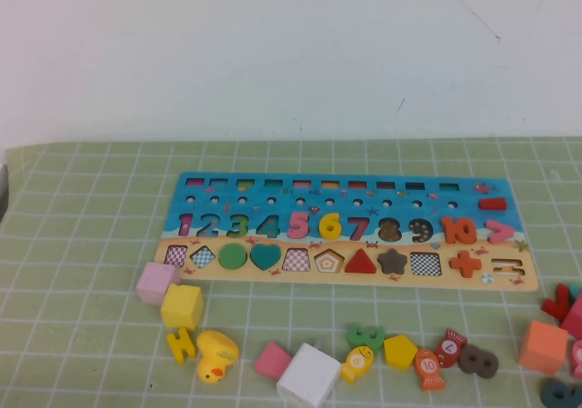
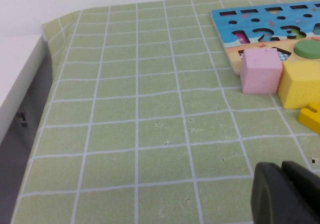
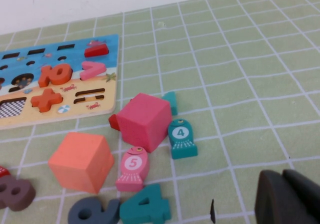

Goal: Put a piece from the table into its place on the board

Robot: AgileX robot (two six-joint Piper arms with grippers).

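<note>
Sitting in its slot on the board (image 1: 341, 231), the yellow "6" piece (image 1: 330, 225) rests between the pink 5 (image 1: 298, 224) and the red 7 (image 1: 358, 228) in the row of numerals on the blue part. The board lies flat on the green gridded table (image 1: 91, 244), its tan lower strip holding a green circle (image 1: 233, 256), a teal heart (image 1: 265, 256), a red triangle (image 1: 360, 262) and an orange plus (image 1: 465, 263).

Neither arm shows from the raised camera. The left gripper (image 2: 287, 194) appears only as a dark tip at the edge of its own wrist camera, hanging over bare mat near the board's left end, close to a pink cube (image 2: 260, 70) and a yellow cube (image 2: 301, 83); nothing is between its tips, and they are fully shut. The right gripper (image 3: 290, 196) likewise shows as a dark tip above the mat off the board's right end, near a red cube (image 3: 144, 120), an orange cube (image 3: 82, 161) and two little fish marked 4 (image 3: 181, 138) and 5 (image 3: 133, 168); it is fully shut too.
</note>
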